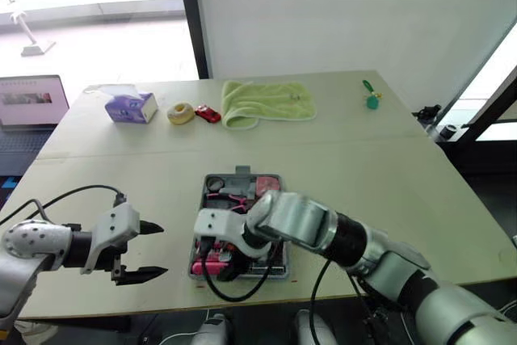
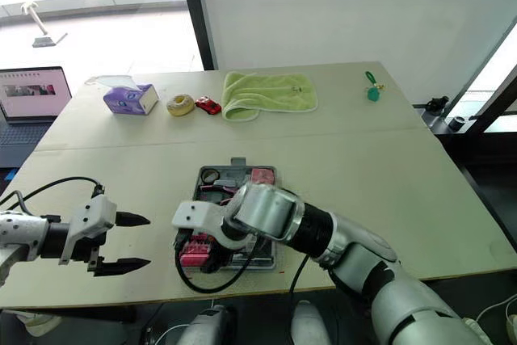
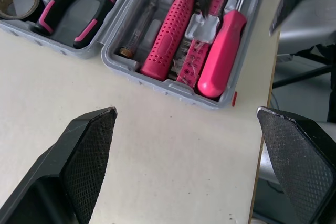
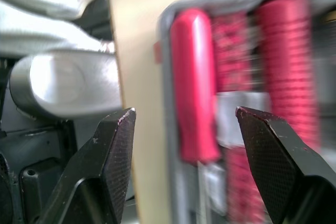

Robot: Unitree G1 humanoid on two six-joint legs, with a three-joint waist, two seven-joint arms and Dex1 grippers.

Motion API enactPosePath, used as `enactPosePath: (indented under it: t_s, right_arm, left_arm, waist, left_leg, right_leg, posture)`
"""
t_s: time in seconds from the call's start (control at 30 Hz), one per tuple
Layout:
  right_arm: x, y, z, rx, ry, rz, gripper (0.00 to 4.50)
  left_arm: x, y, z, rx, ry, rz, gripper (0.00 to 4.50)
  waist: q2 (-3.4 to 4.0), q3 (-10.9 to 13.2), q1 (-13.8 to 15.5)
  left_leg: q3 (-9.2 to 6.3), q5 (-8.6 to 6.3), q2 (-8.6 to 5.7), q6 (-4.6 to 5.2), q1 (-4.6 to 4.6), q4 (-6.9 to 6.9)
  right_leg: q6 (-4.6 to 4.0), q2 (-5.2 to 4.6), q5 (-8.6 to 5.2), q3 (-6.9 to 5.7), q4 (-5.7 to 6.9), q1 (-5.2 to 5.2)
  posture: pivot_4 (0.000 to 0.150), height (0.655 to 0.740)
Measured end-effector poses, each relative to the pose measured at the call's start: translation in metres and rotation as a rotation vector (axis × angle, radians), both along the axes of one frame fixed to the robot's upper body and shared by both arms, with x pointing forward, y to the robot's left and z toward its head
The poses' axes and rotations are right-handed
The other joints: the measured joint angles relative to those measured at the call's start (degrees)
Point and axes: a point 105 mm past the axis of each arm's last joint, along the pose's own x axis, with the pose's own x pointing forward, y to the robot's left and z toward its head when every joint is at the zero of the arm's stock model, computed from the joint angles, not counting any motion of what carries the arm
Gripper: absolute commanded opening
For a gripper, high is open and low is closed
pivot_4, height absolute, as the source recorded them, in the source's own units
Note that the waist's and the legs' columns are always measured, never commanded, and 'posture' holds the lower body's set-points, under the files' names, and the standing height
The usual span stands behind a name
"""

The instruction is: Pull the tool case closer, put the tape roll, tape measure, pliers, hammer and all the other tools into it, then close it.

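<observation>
The left pincer (image 1: pixel 161 249) hangs open and empty at the lower left of the frame, just over the table (image 1: pixel 388 199). It is beside the tool case (image 1: pixel 203 199) but apart from it. The right pincer (image 4: pixel 184 111) is spread wide too, gripping nothing, at the case's near edge in the lower middle. Its wrist view shows a red screwdriver (image 4: pixel 194 87) handle between its fingers (image 4: pixel 118 140). The right forearm (image 1: pixel 307 228) crosses the case from the lower right and hides much of its near half in the head views.

The case lies open in the lower centre, close to the table's near edge. In it are a dotted pink handle (image 3: pixel 168 30), black-and-pink pliers (image 3: pixel 79 3) and a brown tape roll (image 3: pixel 18 1).

Along the far side, in the upper part of the frame, are a purple tissue box (image 1: pixel 131 107), a pale yellow ring (image 1: pixel 181 113), a red toy car (image 1: pixel 208 113) and a green towel (image 1: pixel 266 103). Well to the right lies a small green object (image 1: pixel 371 101). A laptop (image 1: pixel 32 103) sits at the left edge, beyond the table.
</observation>
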Motion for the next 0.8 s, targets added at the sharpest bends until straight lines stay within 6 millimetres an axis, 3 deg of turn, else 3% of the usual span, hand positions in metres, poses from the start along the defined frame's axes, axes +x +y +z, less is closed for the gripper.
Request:
enactPosePath:
  t_s: [0.1, 0.2, 0.3, 0.47, 0.67, 0.8]
  right_arm:
    - [0.001, -0.011, 0.025, 0.15, -0.063, 0.039, 3.31]
    - [0.0, -0.019, 0.012, 0.229, -0.08, 0.055, 3.31]
    - [0.0, -0.019, 0.003, 0.299, -0.12, 0.096, 2.41]
    - [-0.006, -0.014, -0.011, 0.417, -0.091, 0.144, 0.04]
    - [-0.014, -0.015, -0.054, 0.46, 0.062, 0.106, 0.04]
    - [-0.007, -0.02, -0.082, 0.445, 0.092, 0.062, 0.04]
  left_arm:
    - [0.004, -0.001, 0.004, -0.007, -0.015, -0.001, 4.5]
    - [0.006, -0.002, 0.004, -0.014, -0.012, 0.0, 4.5]
    - [0.007, -0.002, 0.004, -0.021, -0.013, 0.003, 4.5]
    - [0.008, -0.006, 0.005, -0.033, -0.017, -0.01, 4.5]
    - [0.007, -0.007, 0.004, -0.03, 0.0, -0.03, 4.5]
    - [0.007, -0.005, 0.001, -0.007, 0.01, -0.036, 4.5]
  waist:
    - [-0.08, -0.05, -0.06]
    - [-0.07, -0.04, -0.29]
    - [-0.07, -0.03, -0.36]
    - [-0.1, -0.05, -0.18]
    - [-0.1, -0.04, -0.13]
    - [-0.1, -0.05, -0.15]
  left_leg:
    - [0.05, 0.0, 0.0, 0.0, 0.0, -0.01]
    - [0.2, 0.0, 0.02, 0.0, 0.0, -0.03]
    - [0.27, 0.0, 0.04, 0.01, 0.0, -0.04]
    - [0.26, 0.0, 0.03, 0.01, 0.0, -0.02]
    - [0.23, 0.0, 0.02, 0.01, 0.01, 0.0]
    - [0.24, 0.0, 0.03, 0.0, 0.04, 0.0]
  right_leg:
    - [0.01, 0.0, -0.01, -0.03, -0.04, 0.1]
    - [0.01, 0.03, -0.01, -0.01, -0.01, 0.05]
    - [0.0, 0.03, -0.02, 0.02, 0.04, 0.01]
    - [-0.01, 0.03, -0.02, 0.01, 0.0, 0.09]
    - [-0.01, 0.04, -0.02, 0.0, 0.01, 0.11]
    - [-0.02, 0.07, -0.02, 0.0, 0.02, 0.13]
  posture:
    - [0.15, 0.74]
    - [0.15, 0.74]
    - [0.15, 0.74]
    - [0.15, 0.74]
    - [0.15, 0.74]
    - [0.15, 0.74]
